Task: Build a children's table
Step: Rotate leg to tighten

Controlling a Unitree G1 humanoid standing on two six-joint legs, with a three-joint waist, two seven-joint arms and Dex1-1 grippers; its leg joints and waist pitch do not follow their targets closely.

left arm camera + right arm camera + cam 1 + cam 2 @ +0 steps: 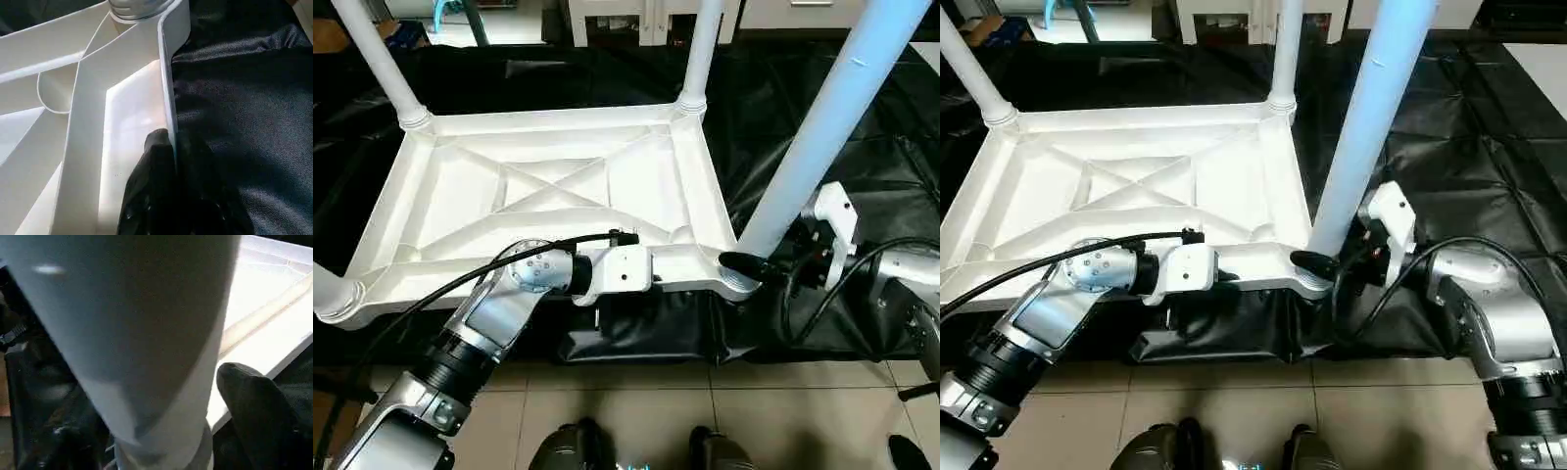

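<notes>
Four white tube legs stand in the corner sockets of one upturned white table top point(558, 191), X-ribbed underside facing up, lying on black sheeting point(862, 147) over a tiled floor point(783, 411). Count of legs: far-left leg point(377, 59), far-right leg point(700, 49), near-right leg point(832, 122) leaning up and to the right out of its socket, and near-left leg point(325, 289), of which just the base shows at the picture edge. Top sits left of centre ahead of the robot, near edge closest to it.

Two grippers at the near edge. Left gripper point(172, 161) pinches the near rim of the top: in the left wrist view one black finger point(151, 186) lies inside the rim wall and the other outside on the sheeting side, pressed tight onto the thin wall. Its white wrist block point(622, 269) sits just over that rim in the head views, one black cable looping back along the forearm.

Right gripper point(1317, 269) is at the foot of the near-right leg, by the corner socket point(736, 284). Right wrist view has the leg between its two black fingers point(259, 406), one each side, spread about as wide as the tube; cannot tell if they actually press on it.

Two dark robot feet point(568, 448) show at the bottom edge on the tiles. White furniture point(636, 15) stands beyond the sheeting.
</notes>
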